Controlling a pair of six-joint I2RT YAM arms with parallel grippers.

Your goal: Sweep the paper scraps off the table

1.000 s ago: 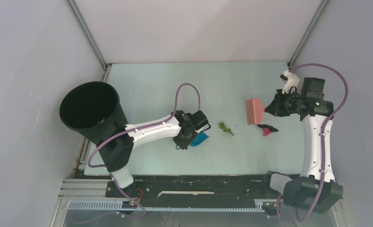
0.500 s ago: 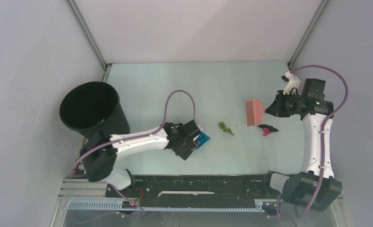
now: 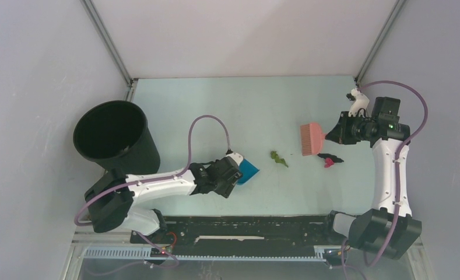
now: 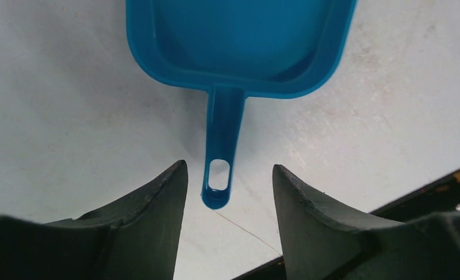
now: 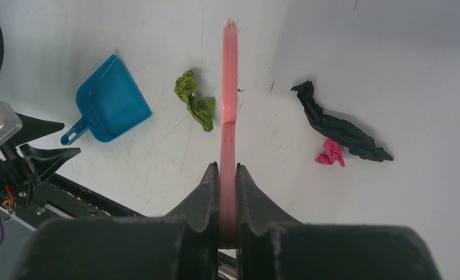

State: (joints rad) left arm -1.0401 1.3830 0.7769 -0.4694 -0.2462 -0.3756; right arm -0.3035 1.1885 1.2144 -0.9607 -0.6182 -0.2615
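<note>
The blue dustpan [image 4: 239,46] lies flat on the pale green table [image 3: 216,105], mouth facing away from my left gripper [image 4: 230,165]. That gripper is open; the tip of the dustpan handle [image 4: 218,181] lies between its fingertips, touching neither. My right gripper [image 5: 227,166] is shut on the pink brush [image 5: 229,116], whose bristle head [image 3: 312,138] hangs over the table. Paper scraps lie close by: a green one [image 5: 195,105] left of the brush, and a black one [image 5: 341,131] and a small magenta one [image 5: 331,153] to its right.
A tall black bin [image 3: 113,137] stands at the table's left edge, beside the left arm. A black rail [image 3: 245,224] runs along the near edge. Grey walls close in the back and both sides.
My left gripper has opened and is now closing around the dustpan handle. The dustpan stays on the table. The right arm and brush have barely shifted.
</note>
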